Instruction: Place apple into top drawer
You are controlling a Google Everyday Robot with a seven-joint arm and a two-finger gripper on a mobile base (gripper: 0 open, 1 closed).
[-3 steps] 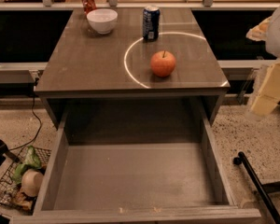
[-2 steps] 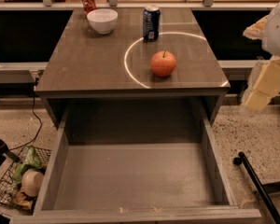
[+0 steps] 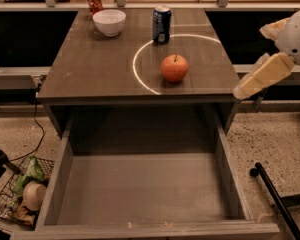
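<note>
The apple [image 3: 174,68] is round and orange-red with a short dark stem. It sits on the table top [image 3: 90,69], right of centre, inside a white ring of light. The top drawer [image 3: 140,194] is pulled out wide open below the table's front edge, and nothing lies in it. My gripper [image 3: 262,76] is a cream-coloured piece hanging from the white arm at the right edge of the view. It is just beyond the table's right front corner, well right of the apple and apart from it. It holds nothing that I can see.
A blue soda can [image 3: 161,24] stands behind the apple. A white bowl [image 3: 109,22] and a red can [image 3: 94,0] stand at the back left. A wire basket of scraps [image 3: 20,194] is on the floor at left, and a black bar [image 3: 277,199] at lower right.
My gripper has moved left and a little up, closer to the table's right front corner. The apple, cans, bowl and drawer have not moved.
</note>
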